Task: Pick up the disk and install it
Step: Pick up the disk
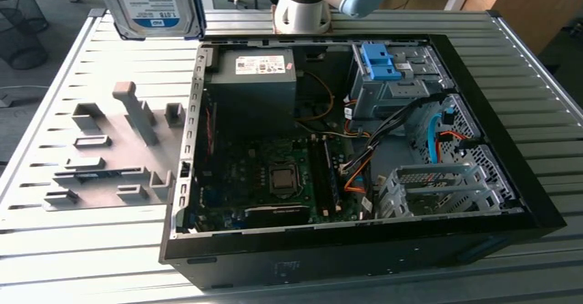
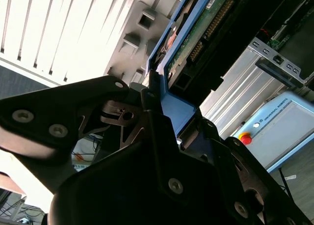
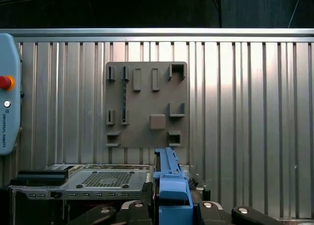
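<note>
The disk [image 1: 150, 2], silver with a white-and-blue label and blue side rails, hangs in the air above the far end of the table, towards the exterior view's left. My gripper [image 2: 177, 113] is shut on the disk [image 2: 196, 36], its black fingers [image 2: 152, 95] clamping the blue rail; the green circuit-board side shows in the second wrist view. In the first wrist view the disk [image 3: 168, 178] appears edge-on as a blue rail rising out of the gripper [image 3: 169, 205].
The open computer case [image 1: 510, 181] lies on the slatted table, with a blue bracket [image 1: 378, 61] on its drive bay and a metal drive cage [image 1: 437, 188]. A grey fixture plate [image 1: 109, 154] with raised holders lies beside the case. The arm's base [image 1: 305, 7] stands behind.
</note>
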